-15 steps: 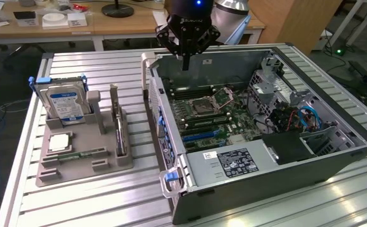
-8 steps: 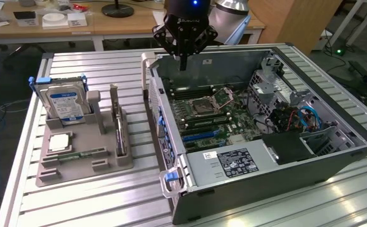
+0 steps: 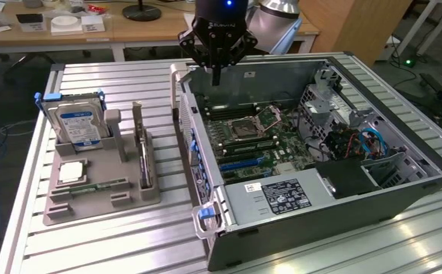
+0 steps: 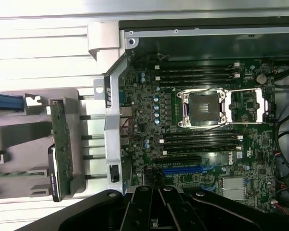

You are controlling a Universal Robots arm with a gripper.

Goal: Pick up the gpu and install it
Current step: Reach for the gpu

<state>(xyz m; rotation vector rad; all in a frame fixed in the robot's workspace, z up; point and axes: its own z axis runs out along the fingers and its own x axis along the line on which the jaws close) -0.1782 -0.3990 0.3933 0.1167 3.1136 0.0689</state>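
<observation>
The gpu (image 3: 140, 145) stands on its long edge in a slot of the grey holder (image 3: 91, 200), on the exterior view's left. From the wrist it shows edge-on as a green board with a black block (image 4: 62, 149). My gripper (image 3: 215, 79) hangs shut and holds nothing, above the inside of the open computer case (image 3: 403, 188), well apart from the card. In the wrist view the gripper (image 4: 159, 204) sits over the motherboard (image 4: 149, 103), close to its blue slot (image 4: 183, 170).
The holder also carries a silver hard drive with a blue label (image 3: 76, 125), a processor chip (image 3: 72, 171) and a memory stick (image 3: 99, 185). Inside the case lie an open processor socket (image 3: 245, 127), the power supply (image 3: 282, 197) and loose cables (image 3: 361, 142). A ribbed metal table (image 3: 114, 85) is underneath.
</observation>
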